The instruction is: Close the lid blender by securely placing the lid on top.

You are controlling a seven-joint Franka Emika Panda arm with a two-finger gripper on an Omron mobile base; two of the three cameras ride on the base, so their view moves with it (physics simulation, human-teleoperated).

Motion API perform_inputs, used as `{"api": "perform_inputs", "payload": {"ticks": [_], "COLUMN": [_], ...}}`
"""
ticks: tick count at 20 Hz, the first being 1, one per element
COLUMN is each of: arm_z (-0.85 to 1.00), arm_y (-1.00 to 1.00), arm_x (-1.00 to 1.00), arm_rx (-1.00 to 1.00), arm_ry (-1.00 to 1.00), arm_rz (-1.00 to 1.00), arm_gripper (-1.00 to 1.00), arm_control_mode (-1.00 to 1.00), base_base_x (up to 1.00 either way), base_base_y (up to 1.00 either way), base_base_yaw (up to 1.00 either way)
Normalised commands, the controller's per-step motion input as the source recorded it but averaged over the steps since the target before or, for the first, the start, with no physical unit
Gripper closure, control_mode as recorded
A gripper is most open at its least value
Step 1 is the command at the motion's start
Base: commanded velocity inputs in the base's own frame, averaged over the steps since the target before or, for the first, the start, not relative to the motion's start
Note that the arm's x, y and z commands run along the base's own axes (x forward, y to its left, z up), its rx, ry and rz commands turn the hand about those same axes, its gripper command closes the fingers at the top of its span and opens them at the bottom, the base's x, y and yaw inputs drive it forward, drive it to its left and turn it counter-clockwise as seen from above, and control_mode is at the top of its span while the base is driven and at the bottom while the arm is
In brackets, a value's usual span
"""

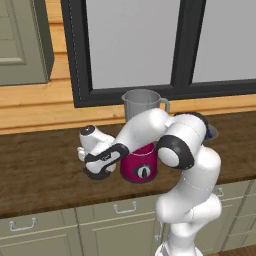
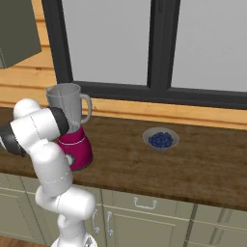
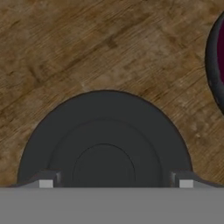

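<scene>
The black round lid lies flat on the wooden counter, directly under my hand, its raised centre knob between the two fingertips. My gripper is open, with the fingers spread wide over the lid and not closed on it. In the left base view the gripper points down at the counter just left of the blender's magenta base, and the hand covers the lid there. The clear grey jar stands upright with an open mouth. The blender also stands behind my arm in the right base view.
A bowl of blueberries sits on the counter to the right of the blender. The dark rim of the blender base is close on the right of the hand view. A window and wooden wall run behind the counter.
</scene>
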Motion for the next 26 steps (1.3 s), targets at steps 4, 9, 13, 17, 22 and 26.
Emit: {"api": "perform_inputs", "payload": {"ticks": [4,9,13,17,22,26], "arm_z": [-0.31,-0.13,0.00,0.00,0.09,0.37], "arm_y": [0.18,0.14,0.00,0.00,-0.05,-0.08], "arm_x": [0.06,0.02,-0.16,-0.32,-0.40,-0.33], "arm_rx": [0.00,0.00,0.00,0.00,0.00,0.00], "arm_ry": [0.00,0.00,-0.06,-0.22,-0.34,-0.30], "arm_rz": [0.00,0.00,0.00,0.00,-0.03,-0.03], "arm_gripper": [1.00,1.00,1.00,1.00,1.00,1.00], "arm_control_mode": [-1.00,-1.00,-1.00,-1.00,-1.00,-1.00], "base_base_x": [0.00,0.00,0.00,0.00,0.00,0.00], "base_base_y": [0.00,0.00,0.00,0.00,0.00,0.00], "base_base_yaw": [0.00,0.00,0.00,0.00,0.00,0.00]}}
